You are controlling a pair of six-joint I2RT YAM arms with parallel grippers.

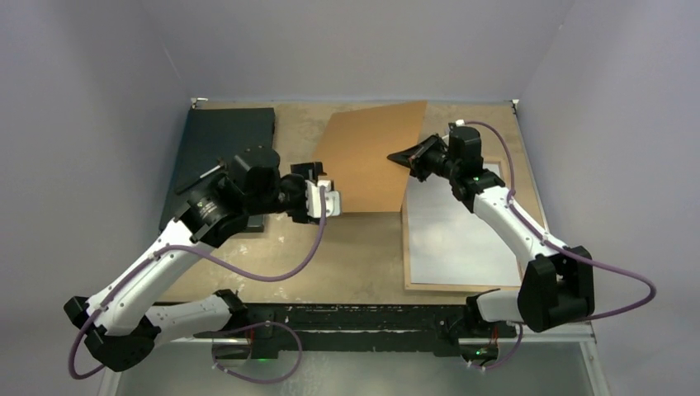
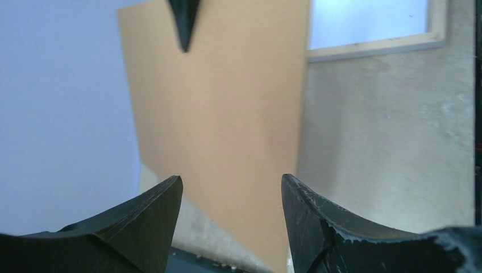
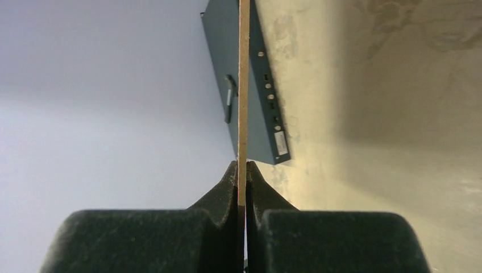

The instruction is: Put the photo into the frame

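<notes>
The frame [image 1: 406,247] lies flat at the right, its light wooden back edges up; it also shows in the left wrist view [image 2: 375,46]. A pale white sheet [image 1: 458,239] fills it; I cannot tell whether this is the photo's back. No dark picture side shows. My right gripper [image 1: 404,157] is shut on the right edge of the brown fibreboard backing panel [image 1: 371,157] and holds it tilted above the table; the right wrist view shows its jaws [image 3: 242,165] clamped on the panel's thin edge [image 3: 244,85]. My left gripper [image 1: 326,198] is open and empty at the panel's lower left corner [image 2: 227,102].
A flat black board [image 1: 223,140] lies at the back left, also in the right wrist view [image 3: 227,68]. The worn table top [image 1: 355,247] shows between the arms. Grey walls close in on three sides.
</notes>
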